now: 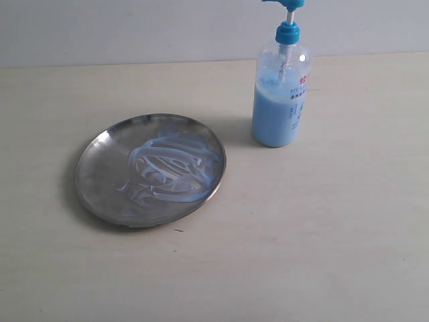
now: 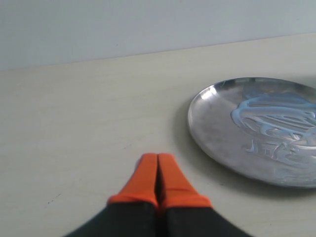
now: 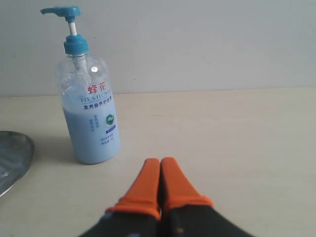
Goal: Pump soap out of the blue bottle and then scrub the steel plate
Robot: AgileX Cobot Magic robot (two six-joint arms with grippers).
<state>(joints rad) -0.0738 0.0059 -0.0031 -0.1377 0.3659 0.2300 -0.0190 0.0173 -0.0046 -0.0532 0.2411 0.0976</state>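
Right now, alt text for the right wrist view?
The blue bottle stands upright on the pale table, more than half full of soap. The right gripper, orange jaws shut and empty, sits short of it; the steel plate is mostly cropped.

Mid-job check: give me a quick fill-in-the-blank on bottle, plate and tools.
The blue bottle stands ____ on the table.
In the exterior view it sits to the ____ of the steel plate.
The soap streaks lie on the ____, not the table.
The left tool and right tool are both ____.
Missing: upright; right; plate; shut.
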